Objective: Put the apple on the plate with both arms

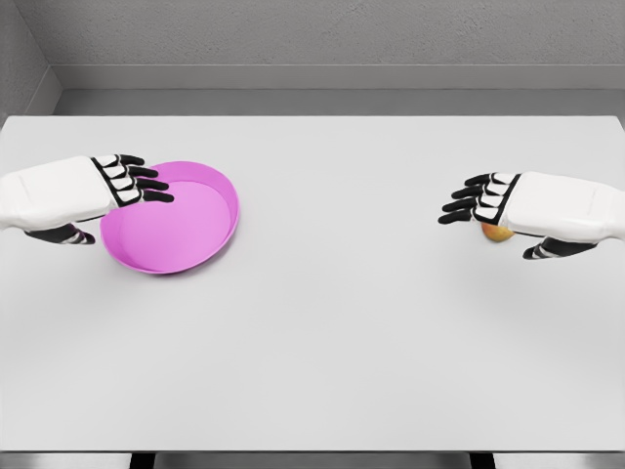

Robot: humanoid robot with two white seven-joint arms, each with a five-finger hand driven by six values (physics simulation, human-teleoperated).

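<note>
A pink plate (186, 220) lies on the left half of the white table. My left hand (137, 184) reaches in from the left, its black fingers spread flat over the plate's left rim and its thumb outside the rim; it holds nothing. On the right, the apple (498, 233) shows only as a small orange-yellow patch under my right hand (479, 207). That hand hovers over it with fingers stretched toward the table's middle and the thumb below, open. Most of the apple is hidden by the palm.
The white table (332, 322) spans the whole view, with a wide bare stretch between plate and apple. A grey wall runs behind the far edge.
</note>
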